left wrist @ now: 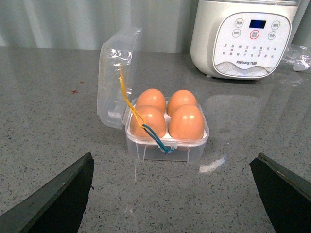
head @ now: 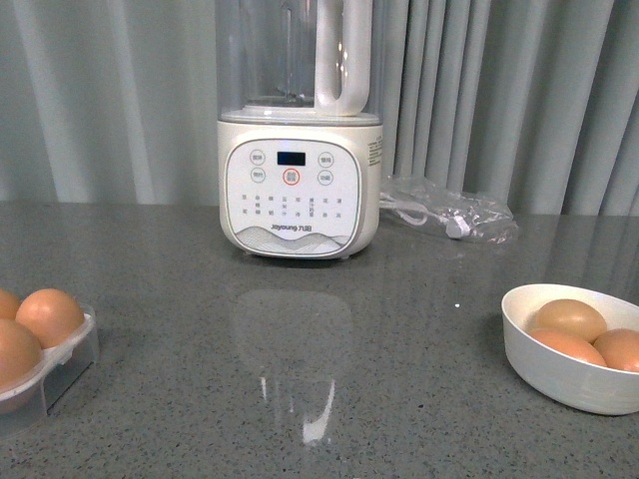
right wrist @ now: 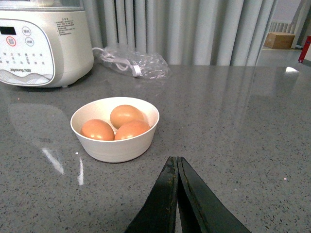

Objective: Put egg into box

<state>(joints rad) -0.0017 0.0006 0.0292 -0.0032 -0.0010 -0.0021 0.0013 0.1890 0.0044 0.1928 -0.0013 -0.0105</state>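
left claw (left wrist: 173, 156) spread before the box (left wrist: 190, 149), right claw (right wrist: 175, 160) pressed together near bowl (right wrist: 116, 146).

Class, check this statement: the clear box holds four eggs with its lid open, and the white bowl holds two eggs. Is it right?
No. The white bowl holds three eggs, not two; the right wrist view shows it. The clear box does hold four eggs with its lid open.

My feeds are bright and evenly lit, seemingly from overhead, with only faint shadows. The polished countertop (head: 160, 399) mirrors the blender (head: 298, 190) and carries white glare streaks on the near side of it. The clear lid (left wrist: 114, 73) of the box (left wrist: 194, 148) catches highlights. The front view looks slightly soft; both wrist views are crisper.
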